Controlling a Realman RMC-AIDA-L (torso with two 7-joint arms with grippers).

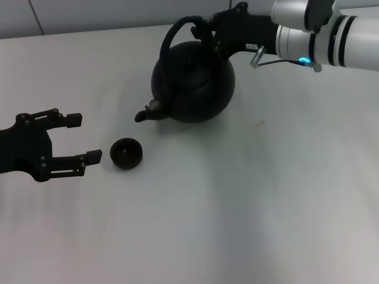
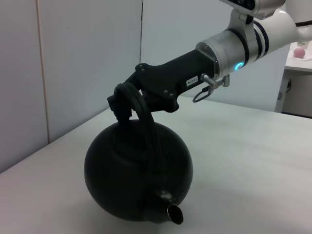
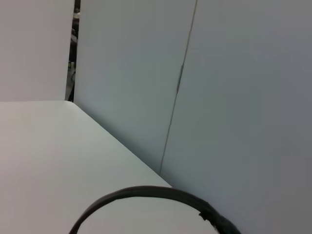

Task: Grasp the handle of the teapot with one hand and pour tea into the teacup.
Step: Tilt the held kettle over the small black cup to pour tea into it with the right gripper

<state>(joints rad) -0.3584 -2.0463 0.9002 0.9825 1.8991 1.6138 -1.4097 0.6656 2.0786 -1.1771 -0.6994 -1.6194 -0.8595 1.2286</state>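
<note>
1. The right claw (image 1: 204, 28) grips the handle (image 1: 172, 36) at its upper right.
2. The teapot (image 1: 192, 80), at twelve o'clock on the surface (image 1: 249, 207), looks heavy and rigid; its spout points toward the teacup (image 1: 126, 153) at seven o'clock.
3. The left claw (image 1: 74, 139) hangs open just beside the teacup, at its nine o'clock.

Black teapot and small teacup on the white bench

The round matte-black teapot (image 1: 194, 83) sits upper centre, spout tipped down-left, its arched handle (image 1: 173, 35) rising above; the tiny dark teacup (image 1: 126, 152) stands upright lower left, just below the spout, apart.
</note>
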